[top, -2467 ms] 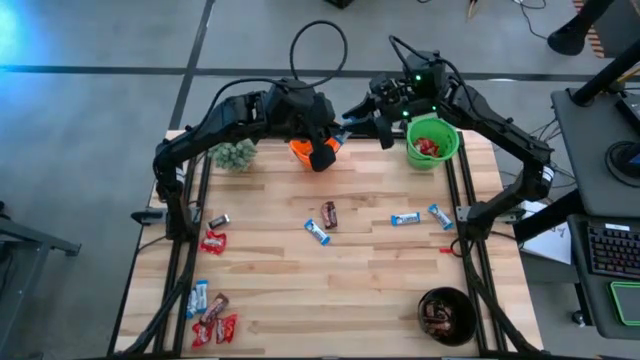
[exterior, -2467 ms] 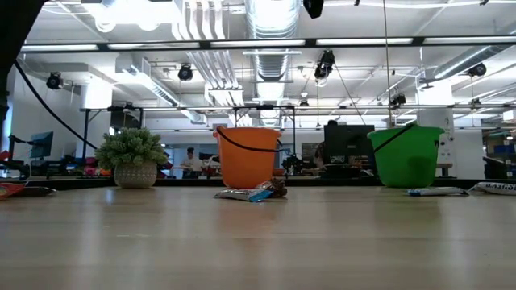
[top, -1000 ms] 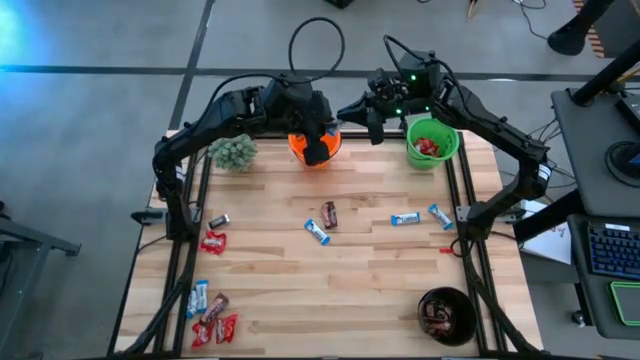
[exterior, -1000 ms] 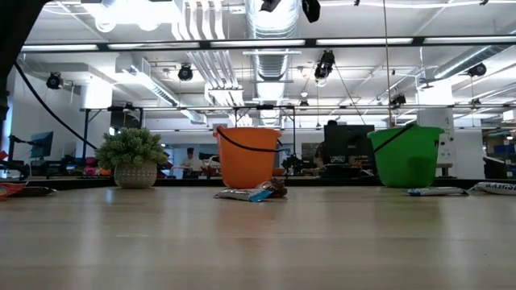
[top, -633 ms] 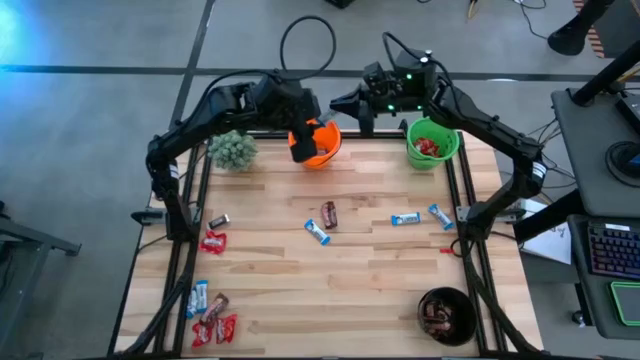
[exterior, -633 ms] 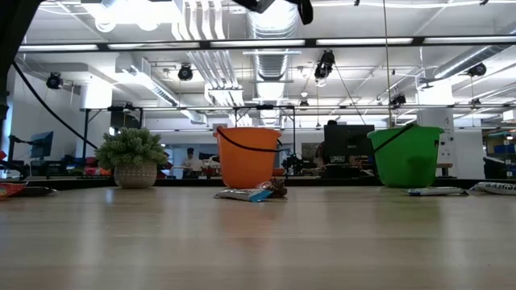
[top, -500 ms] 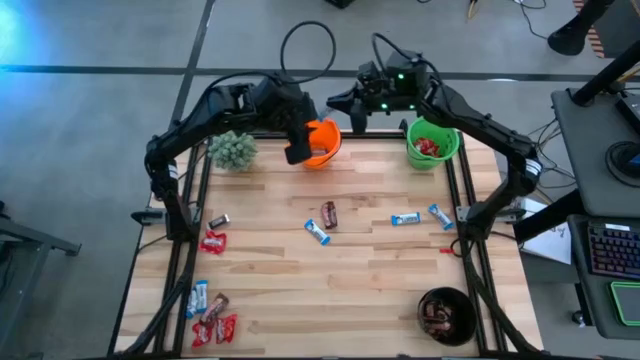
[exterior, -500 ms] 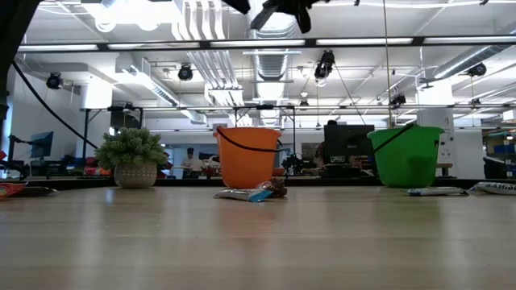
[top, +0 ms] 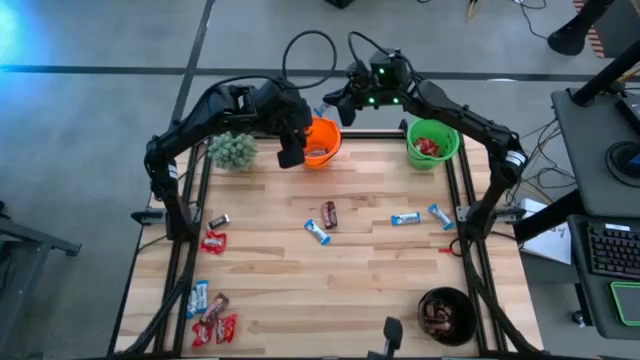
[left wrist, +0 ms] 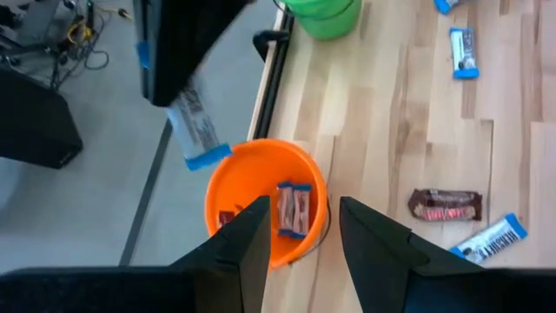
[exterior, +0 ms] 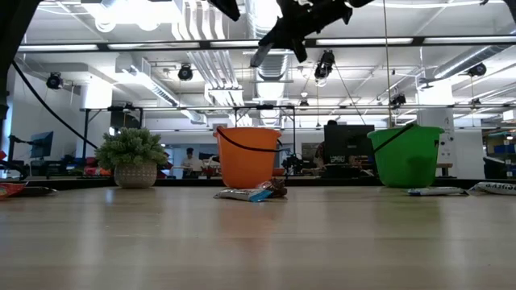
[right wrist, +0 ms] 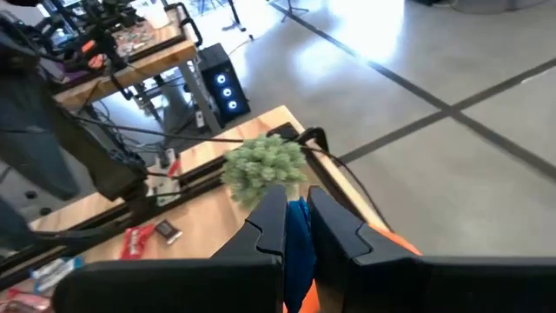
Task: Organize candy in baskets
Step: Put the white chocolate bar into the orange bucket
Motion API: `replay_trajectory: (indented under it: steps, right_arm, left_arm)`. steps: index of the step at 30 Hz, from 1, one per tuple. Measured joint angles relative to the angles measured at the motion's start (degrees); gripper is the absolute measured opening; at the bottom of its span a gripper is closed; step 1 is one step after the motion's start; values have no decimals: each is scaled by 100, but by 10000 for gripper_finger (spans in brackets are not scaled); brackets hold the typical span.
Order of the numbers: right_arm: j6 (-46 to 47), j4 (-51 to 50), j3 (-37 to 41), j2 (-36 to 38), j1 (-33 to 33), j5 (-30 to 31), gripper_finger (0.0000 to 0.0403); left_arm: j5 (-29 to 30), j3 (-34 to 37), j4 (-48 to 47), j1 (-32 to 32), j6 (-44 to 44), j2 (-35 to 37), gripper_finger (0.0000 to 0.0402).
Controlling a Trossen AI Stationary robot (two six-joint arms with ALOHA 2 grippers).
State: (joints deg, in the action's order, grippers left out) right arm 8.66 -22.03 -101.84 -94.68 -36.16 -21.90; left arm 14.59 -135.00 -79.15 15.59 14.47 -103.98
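Above the orange basket [top: 320, 143] at upper centre, the right pincer [top: 331, 101] pinches a blue-and-white candy [left wrist: 196, 130] for dropping; the left pincer [top: 290, 153] hangs spread.

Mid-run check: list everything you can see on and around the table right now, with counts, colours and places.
baskets: three; orange basket far centre, candy inside; green basket far right, red candy inside; black basket near right, dark candy inside
plant: one, grey-green, far left
centre candy: two; blue-white, brown
right candy: two, blue-white
left candy: one dark, red beside it
candy pile: red, brown, blue-white, near left; count unclear
held candy: one, blue-white, above the orange basket
table: one, light wood
left gripper: open, empty, beside the orange basket
right gripper: shut on the held candy
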Motion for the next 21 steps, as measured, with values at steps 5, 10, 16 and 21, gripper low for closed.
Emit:
replay_trajectory:
  steps: [5, 10, 16, 21]
  right_arm:
    - [-93, 25, 0, -167, -256, -17, 16]
    - [-69, 9, 0, -422, -387, -51, 17]
    - [-119, 8, 0, -785, -385, -104, 17]
    - [-117, -48, 0, -972, -387, -244, 17]
  left_arm:
    - [0, 0, -205, 0, -41, 0, 121]
    - [-1, 0, -203, 0, -138, 0, 121]
    - [0, 0, -208, 0, -167, 0, 121]
    - [0, 0, -318, 0, -167, 0, 121]
